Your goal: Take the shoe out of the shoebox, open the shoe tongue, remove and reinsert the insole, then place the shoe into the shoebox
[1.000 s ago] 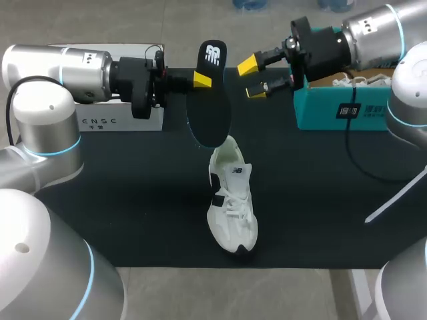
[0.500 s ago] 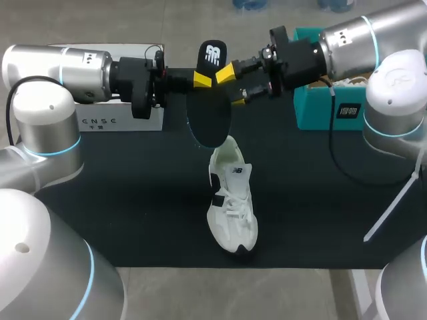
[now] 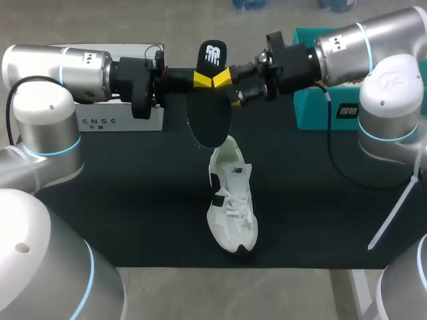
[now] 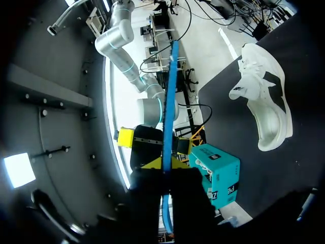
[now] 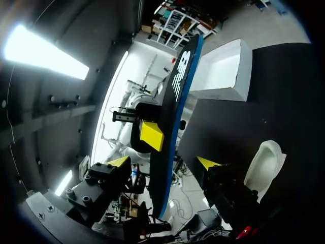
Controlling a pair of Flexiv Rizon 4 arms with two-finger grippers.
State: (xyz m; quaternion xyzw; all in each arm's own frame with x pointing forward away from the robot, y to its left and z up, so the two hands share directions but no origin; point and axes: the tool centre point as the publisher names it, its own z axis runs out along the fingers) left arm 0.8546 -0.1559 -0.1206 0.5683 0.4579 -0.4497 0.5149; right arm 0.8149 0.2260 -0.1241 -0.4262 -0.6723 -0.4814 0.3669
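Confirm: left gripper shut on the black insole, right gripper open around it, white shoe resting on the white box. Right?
No. The white shoe lies on the black mat, not the white box; the head view shows it. The rest stands: left gripper shut on the black insole, right gripper open around it.

The left gripper is held level, clamped on the insole; opposite it, the right gripper is held spread, fingers astride that insole.
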